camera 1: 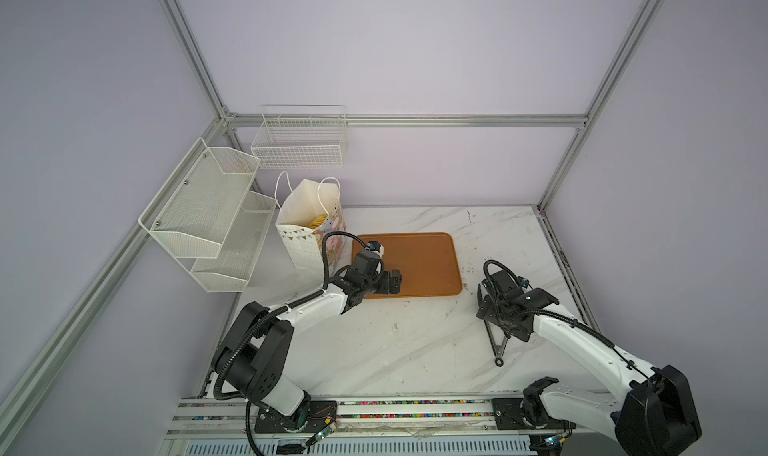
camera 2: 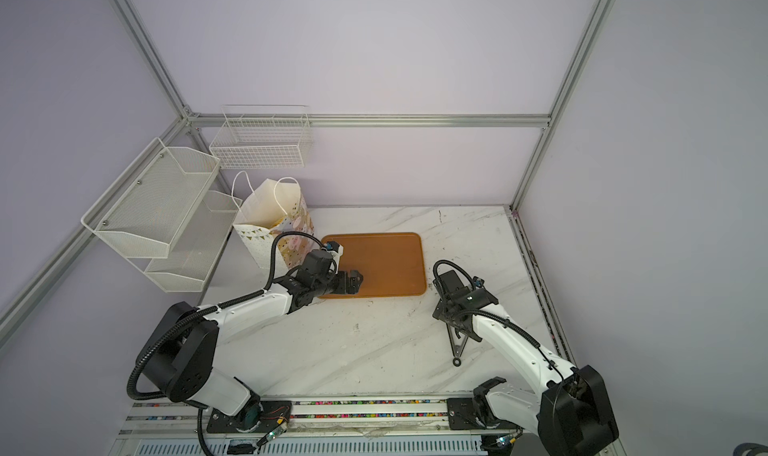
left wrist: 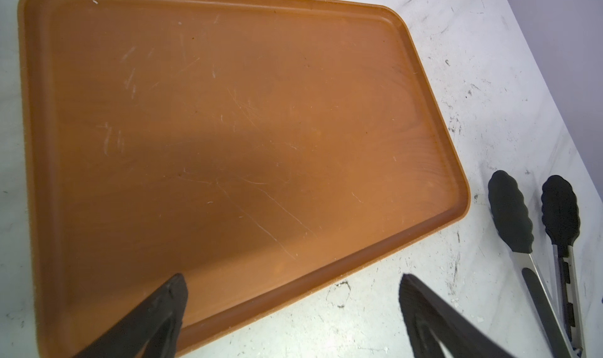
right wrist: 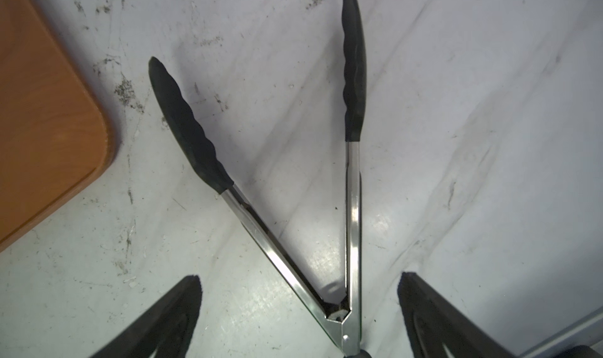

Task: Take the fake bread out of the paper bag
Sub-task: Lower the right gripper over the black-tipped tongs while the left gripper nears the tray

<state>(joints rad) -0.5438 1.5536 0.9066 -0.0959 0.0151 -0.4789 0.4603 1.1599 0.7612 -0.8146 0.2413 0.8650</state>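
Tabletop point(camera 1: 415, 341): paper bag point(camera 1: 305, 241) near left hand point(camera 1: 395, 282)

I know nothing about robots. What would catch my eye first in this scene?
The orange-brown tray mid-table, with the left gripper hanging open over its near edge. To its left stands a white paper bag with yellow fake bread peeking inside. To its right, black-tipped tongs lie spread on the marble table under the open right gripper.

Robot lab cell: aluminium frame point(camera 1: 407, 120), lilac panels point(camera 1: 415, 38), marble tabletop point(camera 1: 415, 341).
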